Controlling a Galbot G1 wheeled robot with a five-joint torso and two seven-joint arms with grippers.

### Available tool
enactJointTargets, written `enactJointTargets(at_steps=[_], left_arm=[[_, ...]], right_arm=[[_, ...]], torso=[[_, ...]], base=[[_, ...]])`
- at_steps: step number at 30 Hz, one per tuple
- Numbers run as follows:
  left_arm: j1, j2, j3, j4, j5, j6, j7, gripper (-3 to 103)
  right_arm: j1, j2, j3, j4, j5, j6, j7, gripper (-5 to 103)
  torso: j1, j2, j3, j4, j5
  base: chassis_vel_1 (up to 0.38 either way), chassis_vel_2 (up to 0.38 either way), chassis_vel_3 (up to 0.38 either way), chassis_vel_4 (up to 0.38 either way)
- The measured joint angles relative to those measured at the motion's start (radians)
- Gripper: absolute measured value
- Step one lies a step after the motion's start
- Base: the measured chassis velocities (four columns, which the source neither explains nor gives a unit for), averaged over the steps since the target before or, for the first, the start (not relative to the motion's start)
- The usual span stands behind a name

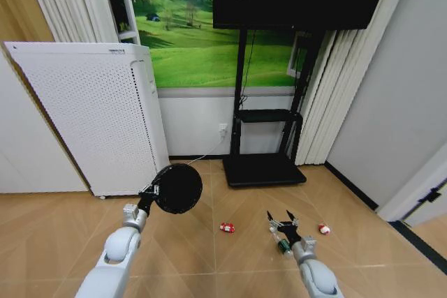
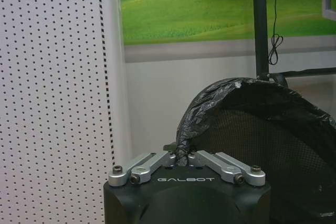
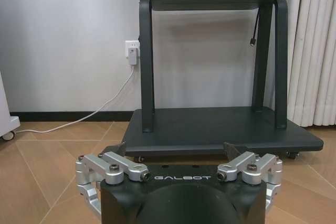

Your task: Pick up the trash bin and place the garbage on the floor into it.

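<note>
Parquet floor point(image 1: 230, 270): green bottle point(image 1: 284, 246) lies just beneath the spread-open right gripper point(image 1: 281, 220); left gripper point(image 1: 151, 191) clamps the trash bin point(image 1: 178, 188) rim.

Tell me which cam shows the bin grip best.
Left wrist view: the left gripper is shut on the rim of the trash bin, pinching its black liner close up. Head view shows the whole bin held off the floor, grip tiny. Right wrist view adds nothing on it.
</note>
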Motion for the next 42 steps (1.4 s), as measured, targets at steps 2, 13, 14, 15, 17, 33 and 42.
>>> enactJointTargets(at_steps=[2,13,14,15,17,33,42], left_arm=[[0.002,-0.001,0.000,0.000,0.000,0.000,0.000,3],[0.004,-0.003,0.018,-0.006,0.003,0.004,-0.002,3],[0.004,-0.003,0.019,-0.005,0.004,0.004,-0.002,3],[0.005,-0.003,0.021,-0.003,0.007,0.004,-0.002,3],[0.007,-0.005,0.021,-0.001,0.010,0.004,-0.002,3],[0.008,-0.015,0.037,0.018,0.020,-0.007,0.012,3],[-0.119,-0.004,0.123,0.090,0.009,-0.008,0.017,3]], right_arm=[[-0.001,-0.002,0.000,-0.001,0.002,0.001,-0.004,100],[0.001,-0.012,-0.001,-0.025,0.017,0.023,-0.013,100],[0.001,-0.013,-0.001,-0.026,0.018,0.025,-0.013,100],[0.001,-0.014,-0.001,-0.030,0.020,0.029,-0.013,100],[0.001,-0.015,-0.001,-0.032,0.022,0.032,-0.013,100],[0.001,-0.020,-0.009,-0.059,0.047,0.043,-0.035,100],[0.039,-0.021,-0.029,-0.116,0.047,0.027,-0.076,100]], torso=[[0.000,0.000,0.000,0.0000,-0.0001],[0.000,0.000,0.000,-0.0003,0.0000],[0.000,0.000,0.000,-0.0001,0.0001],[0.000,0.000,0.000,-0.0003,-0.0001],[0.000,0.000,0.000,-0.0003,-0.0001],[0.000,0.000,0.000,-0.0002,-0.0001],[0.000,0.000,0.000,0.0000,0.0001]], base=[[0.000,0.000,0.000,0.000],[-0.021,0.017,0.013,-0.021],[-0.064,0.055,0.097,-0.108],[-0.119,0.094,0.141,-0.120],[-0.135,0.109,0.141,-0.120],[-0.092,0.103,0.094,-0.099],[0.019,-0.012,-0.014,0.011]])
